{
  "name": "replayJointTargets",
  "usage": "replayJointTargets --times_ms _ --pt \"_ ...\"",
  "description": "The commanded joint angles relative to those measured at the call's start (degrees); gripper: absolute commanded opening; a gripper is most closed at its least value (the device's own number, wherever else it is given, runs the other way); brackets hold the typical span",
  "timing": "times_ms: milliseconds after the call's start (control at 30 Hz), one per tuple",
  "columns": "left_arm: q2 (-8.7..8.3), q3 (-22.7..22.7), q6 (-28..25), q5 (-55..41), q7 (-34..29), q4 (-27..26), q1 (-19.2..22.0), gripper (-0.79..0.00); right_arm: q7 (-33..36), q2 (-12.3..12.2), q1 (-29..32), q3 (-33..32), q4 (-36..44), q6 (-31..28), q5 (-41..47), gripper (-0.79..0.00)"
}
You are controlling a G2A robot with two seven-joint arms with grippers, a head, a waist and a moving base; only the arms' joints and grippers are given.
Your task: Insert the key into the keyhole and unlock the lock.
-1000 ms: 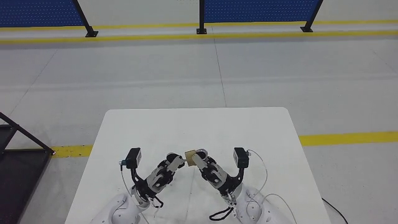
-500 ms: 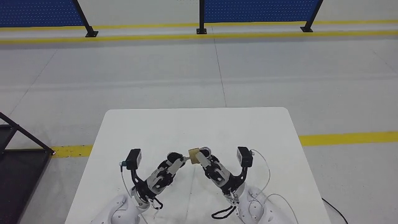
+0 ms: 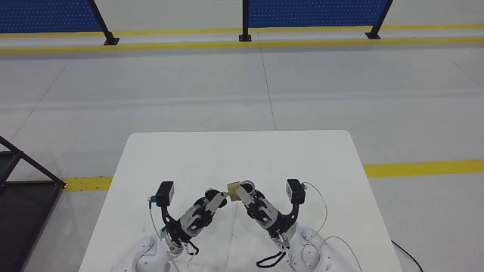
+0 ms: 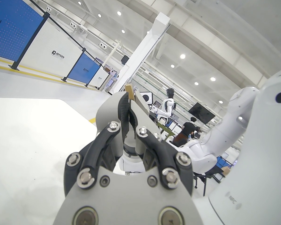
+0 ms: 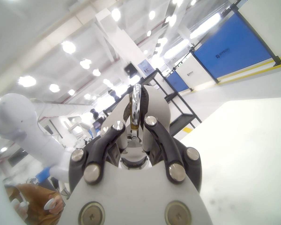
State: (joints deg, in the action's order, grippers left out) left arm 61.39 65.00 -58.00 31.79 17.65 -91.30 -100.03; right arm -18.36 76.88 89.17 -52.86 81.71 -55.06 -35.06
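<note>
White rectangular tabletop (image 3: 302,159) — both arms raised over its near edge. Left gripper (image 3: 219,198): jaws closed on the flat brass-coloured key (image 4: 130,92), which sticks out past the fingertips. Right gripper (image 3: 245,195): jaws clamped on the brass padlock with silver shackle (image 5: 136,105), held above the tabletop between the two grippers. The left gripper's tip meets the padlock body — whether the key sits in the keyhole is too small to tell.

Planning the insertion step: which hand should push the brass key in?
Left, probably: the left hand is shut on the small brass key, beside the silver-shackled brass padlock that the right hand grips.
</note>
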Motion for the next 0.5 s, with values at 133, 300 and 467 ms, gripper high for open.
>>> replayJointTargets --times_ms 133,300,467 --pt "0.02 0.6 0.0 1.8 0.0 0.0 0.1 -0.785 0.5 0.0 0.1 -0.1 0.1 0.1 0.1 -0.785" --pt "0.22 1.3 0.0 5.4 2.1 -0.1 -0.1 -0.785 0.8 0.0 0.2 -0.2 0.1 0.1 0.3 -0.785" --pt "0.56 2.6 1.3 11.8 5.4 -0.4 -0.6 -0.785 1.2 0.1 0.2 -0.2 0.2 0.2 0.4 -0.785"
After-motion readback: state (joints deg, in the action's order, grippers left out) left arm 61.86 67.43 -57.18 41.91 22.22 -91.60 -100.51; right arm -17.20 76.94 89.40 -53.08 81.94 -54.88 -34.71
